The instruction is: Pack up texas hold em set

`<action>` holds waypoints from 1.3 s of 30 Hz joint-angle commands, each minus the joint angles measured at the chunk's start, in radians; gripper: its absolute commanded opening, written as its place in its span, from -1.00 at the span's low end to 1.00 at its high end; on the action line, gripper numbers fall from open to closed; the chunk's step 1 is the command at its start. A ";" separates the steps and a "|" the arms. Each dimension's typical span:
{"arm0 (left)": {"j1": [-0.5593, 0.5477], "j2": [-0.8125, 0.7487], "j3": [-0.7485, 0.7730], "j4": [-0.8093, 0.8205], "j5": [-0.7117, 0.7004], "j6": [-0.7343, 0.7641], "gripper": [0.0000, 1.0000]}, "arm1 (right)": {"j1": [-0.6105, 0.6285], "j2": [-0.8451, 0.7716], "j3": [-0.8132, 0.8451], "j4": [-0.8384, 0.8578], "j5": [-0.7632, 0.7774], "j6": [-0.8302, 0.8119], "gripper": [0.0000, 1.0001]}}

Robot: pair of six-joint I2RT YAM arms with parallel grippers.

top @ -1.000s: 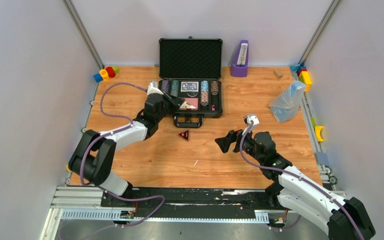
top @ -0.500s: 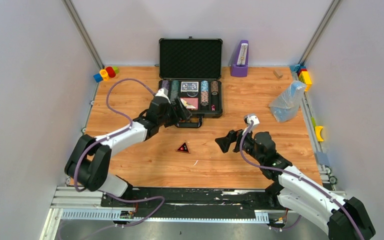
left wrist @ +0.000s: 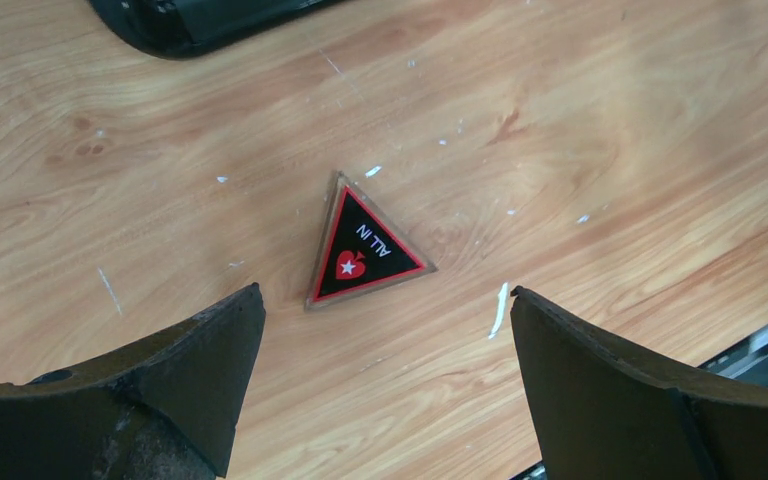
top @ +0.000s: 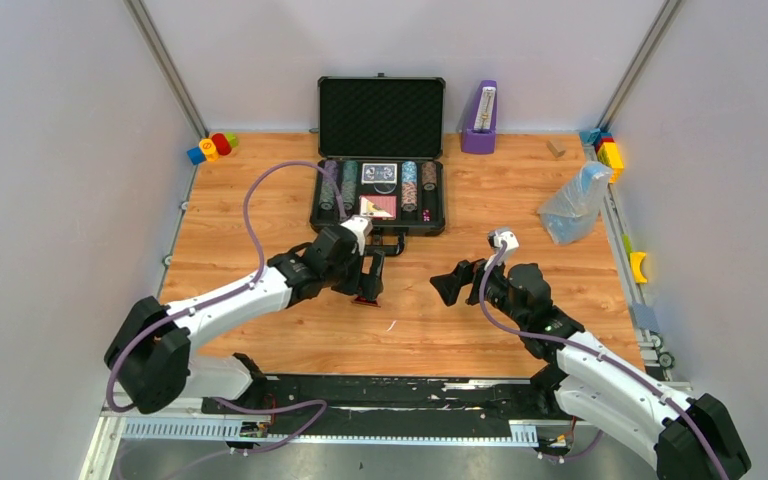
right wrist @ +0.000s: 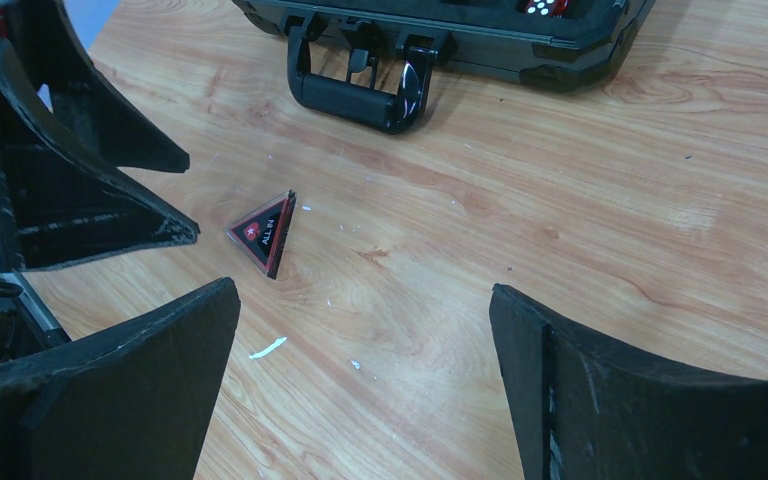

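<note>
The black briefcase (top: 433, 224) lies open at the back, with its foam lid (top: 380, 115) upright. Poker chip rows (top: 409, 186), a blue card deck (top: 379, 173) and a red card deck (top: 379, 206) sit in it. A black and red triangular "ALL IN" token (left wrist: 365, 250) lies flat on the wood in front of the case. My left gripper (left wrist: 385, 300) hovers open just above it, and the token (top: 367, 299) is mostly hidden under that gripper (top: 366, 280) in the top view. My right gripper (right wrist: 362, 295) stands open and empty to the token's (right wrist: 265, 232) right.
The case handle (right wrist: 360, 85) points toward the arms. A purple metronome (top: 479, 118) stands at the back right and a clear plastic bag (top: 572, 205) lies on the right. Coloured toys (top: 211, 147) sit at the back left, blocks (top: 608, 150) along the right edge.
My left gripper has drawn back from the case's front edge to above the triangular token, and its jaws have opened. The right arm has not moved.
</note>
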 commanded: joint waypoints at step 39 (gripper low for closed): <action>-0.113 0.406 0.242 -0.214 -0.073 0.306 0.59 | 0.005 -0.020 0.012 0.017 0.037 -0.005 0.97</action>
